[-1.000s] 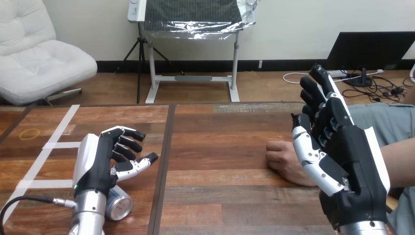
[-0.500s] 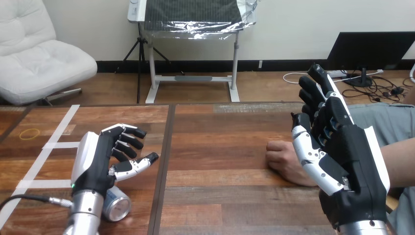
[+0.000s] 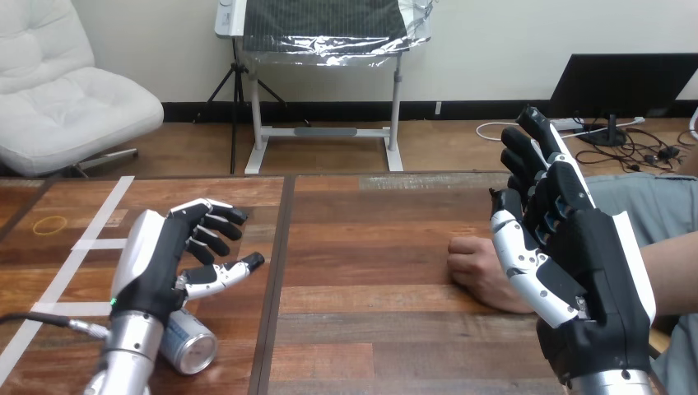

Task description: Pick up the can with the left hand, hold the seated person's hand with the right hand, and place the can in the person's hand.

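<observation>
A silver can lies on its side on the table, near the front edge at the left. My left hand hovers just above and beyond it, fingers relaxed and spread, holding nothing; its wrist covers part of the can. The person's hand rests on the table at the right as a loose fist. My right hand stands upright in front of the person's forearm, fingers straight and open, hiding their wrist. I cannot tell whether it touches the forearm.
White tape strips run across the table's left part, with a yellow rubber band beyond them. A dark seam splits the wooden tabletop down the middle.
My left arm has swung slightly left and the hand has lifted a little, uncovering more of the can. The right hand and the person's hand have stayed still.
</observation>
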Robot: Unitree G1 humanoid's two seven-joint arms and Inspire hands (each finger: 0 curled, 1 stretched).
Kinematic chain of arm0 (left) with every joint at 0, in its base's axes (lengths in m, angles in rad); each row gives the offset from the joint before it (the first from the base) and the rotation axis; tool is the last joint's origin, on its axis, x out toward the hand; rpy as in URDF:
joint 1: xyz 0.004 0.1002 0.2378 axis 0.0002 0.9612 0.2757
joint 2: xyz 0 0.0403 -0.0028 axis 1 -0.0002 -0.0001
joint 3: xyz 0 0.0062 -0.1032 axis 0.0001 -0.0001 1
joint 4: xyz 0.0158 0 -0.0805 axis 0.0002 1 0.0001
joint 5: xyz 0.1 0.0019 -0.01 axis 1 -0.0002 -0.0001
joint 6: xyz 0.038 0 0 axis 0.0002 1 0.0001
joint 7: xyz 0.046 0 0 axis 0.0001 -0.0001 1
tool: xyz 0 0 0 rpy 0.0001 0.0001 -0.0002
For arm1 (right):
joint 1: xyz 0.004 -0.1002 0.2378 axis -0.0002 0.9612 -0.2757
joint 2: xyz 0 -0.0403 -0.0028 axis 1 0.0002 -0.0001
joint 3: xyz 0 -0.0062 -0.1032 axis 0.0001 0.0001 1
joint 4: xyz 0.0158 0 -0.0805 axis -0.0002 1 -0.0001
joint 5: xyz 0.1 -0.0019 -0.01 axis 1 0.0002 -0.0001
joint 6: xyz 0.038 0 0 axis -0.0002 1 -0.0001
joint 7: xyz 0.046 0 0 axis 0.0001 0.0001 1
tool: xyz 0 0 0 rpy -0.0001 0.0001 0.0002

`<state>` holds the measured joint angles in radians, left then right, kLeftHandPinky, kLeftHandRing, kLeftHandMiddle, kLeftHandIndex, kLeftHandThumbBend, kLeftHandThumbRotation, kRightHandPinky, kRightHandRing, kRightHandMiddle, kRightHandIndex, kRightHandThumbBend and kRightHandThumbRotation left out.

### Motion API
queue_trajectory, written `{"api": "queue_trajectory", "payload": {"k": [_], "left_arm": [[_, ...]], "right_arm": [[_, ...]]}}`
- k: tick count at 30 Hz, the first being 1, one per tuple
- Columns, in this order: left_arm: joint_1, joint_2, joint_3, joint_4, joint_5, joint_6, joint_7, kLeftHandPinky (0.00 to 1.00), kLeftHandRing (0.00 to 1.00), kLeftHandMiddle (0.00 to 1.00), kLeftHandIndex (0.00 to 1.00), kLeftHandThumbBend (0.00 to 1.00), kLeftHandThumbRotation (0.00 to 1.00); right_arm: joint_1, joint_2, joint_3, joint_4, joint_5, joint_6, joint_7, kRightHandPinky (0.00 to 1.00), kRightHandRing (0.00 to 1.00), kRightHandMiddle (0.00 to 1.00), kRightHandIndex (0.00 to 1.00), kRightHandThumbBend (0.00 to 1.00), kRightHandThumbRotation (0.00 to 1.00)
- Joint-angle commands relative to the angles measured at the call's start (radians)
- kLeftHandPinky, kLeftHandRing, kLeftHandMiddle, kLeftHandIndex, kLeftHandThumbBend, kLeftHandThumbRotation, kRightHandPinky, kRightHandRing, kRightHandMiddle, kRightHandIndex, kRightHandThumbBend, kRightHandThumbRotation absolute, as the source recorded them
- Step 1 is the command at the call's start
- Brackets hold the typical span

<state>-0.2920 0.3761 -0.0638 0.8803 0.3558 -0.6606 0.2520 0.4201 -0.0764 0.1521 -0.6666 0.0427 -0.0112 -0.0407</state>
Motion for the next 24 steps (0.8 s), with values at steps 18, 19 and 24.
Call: {"api": "queue_trajectory", "payload": {"k": [18, 19, 24], "left_arm": [[-0.019, 0.025, 0.045, -0.079, -0.060, -0.032, -0.037, 0.47, 0.53, 0.58, 0.60, 0.63, 0.00], [-0.019, 0.025, 0.045, -0.079, -0.060, -0.032, -0.037, 0.47, 0.53, 0.58, 0.60, 0.63, 0.00], [-0.021, 0.020, 0.048, -0.072, -0.060, -0.041, -0.034, 0.47, 0.53, 0.58, 0.60, 0.63, 0.00]], "right_arm": [[-0.062, 0.034, -0.011, -0.022, 0.019, -0.015, -0.003, 1.00, 0.95, 0.93, 0.94, 0.00, 0.00], [-0.062, 0.034, -0.011, -0.022, 0.019, -0.016, -0.003, 1.00, 0.95, 0.93, 0.94, 0.00, 0.00], [-0.061, 0.032, -0.013, -0.019, 0.016, -0.022, -0.002, 1.00, 0.95, 0.93, 0.94, 0.00, 0.00]]}}
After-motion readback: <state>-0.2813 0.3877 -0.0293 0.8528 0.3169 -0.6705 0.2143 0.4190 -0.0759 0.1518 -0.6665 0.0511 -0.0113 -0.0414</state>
